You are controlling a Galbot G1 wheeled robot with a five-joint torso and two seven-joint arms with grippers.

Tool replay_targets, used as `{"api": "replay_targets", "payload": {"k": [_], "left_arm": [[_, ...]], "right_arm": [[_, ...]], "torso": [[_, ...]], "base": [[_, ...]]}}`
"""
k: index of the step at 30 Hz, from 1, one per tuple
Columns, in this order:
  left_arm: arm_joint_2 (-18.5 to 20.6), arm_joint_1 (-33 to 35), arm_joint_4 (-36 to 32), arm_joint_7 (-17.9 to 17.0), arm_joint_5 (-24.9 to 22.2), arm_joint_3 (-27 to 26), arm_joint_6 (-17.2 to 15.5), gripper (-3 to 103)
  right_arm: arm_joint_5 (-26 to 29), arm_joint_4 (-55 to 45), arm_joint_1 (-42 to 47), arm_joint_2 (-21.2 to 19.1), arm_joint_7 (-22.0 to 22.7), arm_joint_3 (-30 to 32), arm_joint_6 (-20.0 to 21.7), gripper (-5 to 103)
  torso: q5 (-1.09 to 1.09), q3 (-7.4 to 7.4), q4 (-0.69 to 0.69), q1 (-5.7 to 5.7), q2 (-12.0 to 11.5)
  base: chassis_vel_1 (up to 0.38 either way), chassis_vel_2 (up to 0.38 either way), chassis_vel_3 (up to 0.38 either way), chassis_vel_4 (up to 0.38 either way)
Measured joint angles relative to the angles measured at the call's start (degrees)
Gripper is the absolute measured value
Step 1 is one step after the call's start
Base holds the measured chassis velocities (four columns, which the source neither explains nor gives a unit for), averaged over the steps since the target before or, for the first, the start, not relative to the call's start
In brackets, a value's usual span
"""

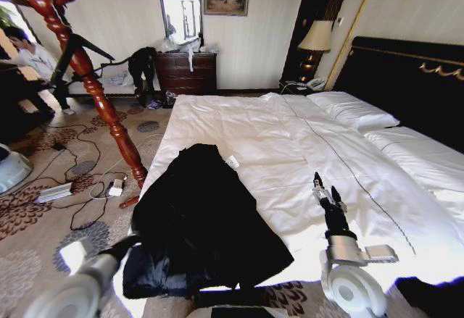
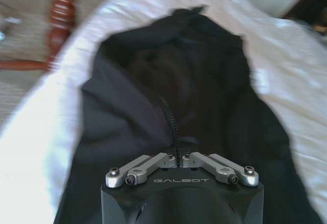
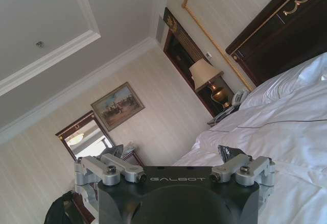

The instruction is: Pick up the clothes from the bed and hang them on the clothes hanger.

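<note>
The clothes (image 1: 203,224), a black, slightly shiny jacket, lie spread on the near left part of the bed (image 1: 290,137), partly over its edge. In the left wrist view the jacket (image 2: 204,96) lies below the camera with its zipper running toward the gripper. My left gripper (image 2: 179,150) holds the jacket's near left edge (image 1: 134,244), its linkages drawn together and shut. My right gripper (image 1: 324,187) stands over the white duvet right of the jacket, pointing toward the far wall, open and empty (image 3: 179,155). The clothes hanger (image 1: 87,72), a red-brown turned-wood stand, rises left of the bed.
Cables and a power strip (image 1: 54,191) lie on the patterned carpet by the stand's foot. A dark dresser (image 1: 187,72) with a mirror stands at the far wall. A lamp (image 1: 315,39) and a phone sit beside the black headboard (image 1: 406,79). Pillows (image 1: 355,111) lie at the bed's head.
</note>
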State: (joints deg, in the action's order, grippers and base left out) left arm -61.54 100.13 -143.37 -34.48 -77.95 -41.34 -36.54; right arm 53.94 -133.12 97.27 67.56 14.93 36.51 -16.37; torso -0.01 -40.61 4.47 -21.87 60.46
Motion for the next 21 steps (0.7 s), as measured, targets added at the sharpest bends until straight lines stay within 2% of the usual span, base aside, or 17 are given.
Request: {"api": "replay_targets", "payload": {"k": [2, 5, 7, 10, 12, 14, 17, 19, 21], "left_arm": [[1.00, -0.96, 0.01, 0.98, -1.35, 0.43, -0.25, 0], [5.52, -4.79, 0.04, 3.66, -5.12, 2.09, -0.73, 0], [7.00, -6.14, 0.05, 4.32, -5.55, 2.94, -0.79, 0], [12.28, -12.17, 0.06, 5.54, -6.22, 8.26, -0.96, 0], [13.37, -13.45, 0.07, 5.69, -6.30, 9.62, -1.13, 0], [16.35, -16.04, 0.07, 6.16, -6.53, 12.95, -2.03, 0], [17.93, -16.05, 0.07, 6.23, -6.55, 14.19, -2.79, 0], [19.93, -15.03, 0.09, 5.84, -6.49, 15.39, -4.49, 0], [20.47, -14.97, 0.09, 5.44, -6.45, 15.97, -5.01, 0]], "right_arm": [[0.02, 0.10, 0.00, -0.18, 0.00, 0.14, 0.00, 100], [0.03, 0.68, -0.29, -0.33, 0.01, 0.28, 0.00, 100], [0.02, 0.86, -0.41, -0.27, 0.01, 0.19, 0.00, 100], [-0.29, 1.86, -1.06, 0.08, -0.02, -0.58, 0.04, 100], [-0.38, 2.17, -1.23, 0.14, -0.03, -0.73, 0.04, 100], [-0.65, 3.06, -1.83, 0.33, -0.05, -1.19, 0.07, 100], [-0.64, 3.72, -2.71, 0.06, -0.05, -1.84, 0.19, 100], [-0.55, 4.65, -3.72, -0.79, -0.04, -2.79, 0.37, 100], [-0.55, 4.83, -3.79, -0.87, -0.04, -2.90, 0.37, 100]], "torso": [[0.00, 0.00, 0.00, 0.00, 0.00], [0.01, 0.00, -0.01, 0.00, 0.00], [0.01, 0.00, -0.01, 0.00, 0.00], [0.00, 0.00, 0.00, -0.01, 0.00], [0.00, 0.00, 0.00, -0.01, 0.00], [0.00, 0.00, 0.01, -0.01, 0.00], [0.01, 0.00, 0.02, -0.01, 0.00], [0.01, 0.00, -0.06, -0.01, 0.00], [0.01, 0.00, -0.04, 0.00, -0.01]], "base": [[0.000, 0.000, 0.000, 0.000], [0.000, 0.000, 0.000, 0.000], [0.000, 0.000, 0.000, 0.000], [0.000, 0.000, 0.000, 0.000], [0.000, 0.000, 0.000, 0.000], [0.000, 0.000, 0.000, 0.000], [0.000, 0.000, 0.000, 0.000], [0.000, 0.000, 0.000, 0.000], [0.000, 0.000, 0.000, 0.000]]}}
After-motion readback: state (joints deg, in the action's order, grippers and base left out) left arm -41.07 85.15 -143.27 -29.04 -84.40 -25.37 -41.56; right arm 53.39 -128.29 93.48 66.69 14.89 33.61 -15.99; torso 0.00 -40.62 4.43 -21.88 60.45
